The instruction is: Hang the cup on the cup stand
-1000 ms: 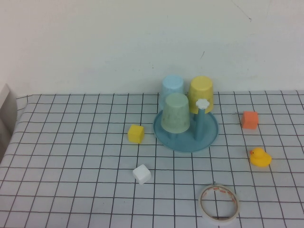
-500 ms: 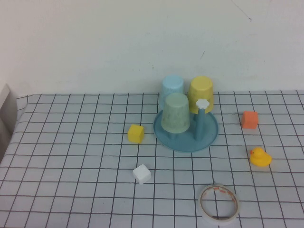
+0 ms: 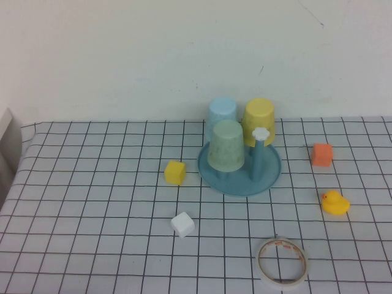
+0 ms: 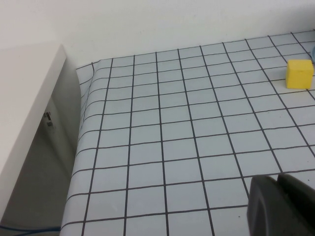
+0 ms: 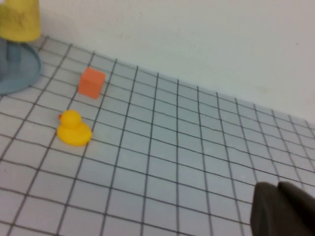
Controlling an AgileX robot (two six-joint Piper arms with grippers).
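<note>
No movement of table objects since earlier frame, right gripper moving; cup [image 3: 226, 146] inverted on cup stand [image 3: 240, 172] peg, beside light blue cup [image 3: 222, 113] and yellow cup [image 3: 259, 120]; left gripper [image 4: 281, 206] closed, empty, over table's left edge; right gripper [image 5: 281, 209] closed, empty, well right of duck [image 5: 73, 129].

high view overlooks table [image 3: 92, 202]; wrist views low.

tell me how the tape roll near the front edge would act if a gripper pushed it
The tape roll lies flat on the checked cloth, so it would probably slide rather than roll. It is a thin open ring, likely light. Only the left arm is still: the left gripper and right gripper are shut, far from it.
</note>
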